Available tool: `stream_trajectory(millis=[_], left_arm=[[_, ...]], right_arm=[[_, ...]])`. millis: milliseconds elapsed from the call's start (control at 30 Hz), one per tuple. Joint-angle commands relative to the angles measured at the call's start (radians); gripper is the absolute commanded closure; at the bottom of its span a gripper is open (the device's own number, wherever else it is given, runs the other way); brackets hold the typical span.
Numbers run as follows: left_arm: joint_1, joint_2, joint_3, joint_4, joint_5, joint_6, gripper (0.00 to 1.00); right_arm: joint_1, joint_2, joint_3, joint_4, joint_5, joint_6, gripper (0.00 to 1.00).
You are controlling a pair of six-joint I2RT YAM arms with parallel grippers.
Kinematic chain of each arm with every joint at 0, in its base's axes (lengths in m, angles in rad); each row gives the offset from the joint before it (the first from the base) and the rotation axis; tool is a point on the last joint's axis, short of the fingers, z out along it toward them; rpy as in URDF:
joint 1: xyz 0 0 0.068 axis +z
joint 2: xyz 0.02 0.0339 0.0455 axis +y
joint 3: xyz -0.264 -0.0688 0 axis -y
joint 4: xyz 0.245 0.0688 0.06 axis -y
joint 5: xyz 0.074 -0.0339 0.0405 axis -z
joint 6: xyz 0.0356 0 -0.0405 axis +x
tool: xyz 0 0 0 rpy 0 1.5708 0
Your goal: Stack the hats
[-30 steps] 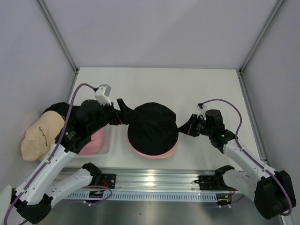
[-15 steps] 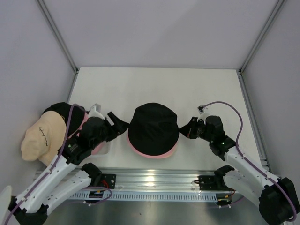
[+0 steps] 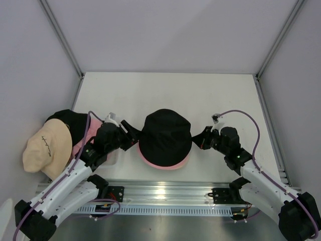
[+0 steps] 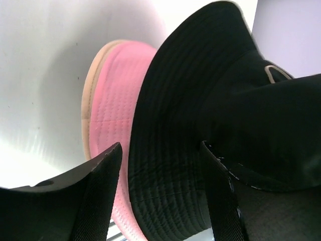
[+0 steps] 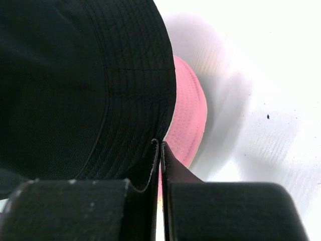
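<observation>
Just past the metal rail (image 3: 165, 193) at the table's (image 3: 165, 95) near edge, the black hat (image 3: 165, 134) sits crown-up on the pink hat (image 3: 161, 164) at mid-table, with only the pink brim showing. The left gripper (image 4: 160, 145) is spread wide, and the black brim's left side shows between its fingers. The right gripper (image 5: 159, 143) has its fingers pressed together at the right brim; whether they pinch any fabric cannot be told. Further left, the left arm (image 3: 75, 168) partly hides a second pink hat (image 3: 79, 148), which lies beside the cream hat (image 3: 44, 145) and a second black hat (image 3: 67, 119).

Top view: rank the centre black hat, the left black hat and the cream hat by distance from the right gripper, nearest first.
From the right gripper:
1. Centre black hat, in the middle, right by the fingertips.
2. Left black hat, well off on the left side.
3. Cream hat, outermost on the left.
</observation>
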Motion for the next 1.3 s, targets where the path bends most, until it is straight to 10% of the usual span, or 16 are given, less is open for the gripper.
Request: stream_trajectory(millis=[0, 1067, 1267], left_arm=[[0.006, 0.006, -0.019, 0.087, 0.055, -0.033, 0.34], [0.008, -0.165, -0.322, 0.420, 0.154, -0.174, 0.53], [0.005, -0.080, -0.316, 0.495, 0.194, -0.161, 0.87]], right_arm=[[0.007, 0.001, -0.006, 0.054, 0.026, -0.013, 1.00], [0.023, 0.047, 0.019, 0.062, 0.001, -0.005, 1.00], [0.029, 0.038, 0.017, 0.056, 0.016, -0.002, 1.00]])
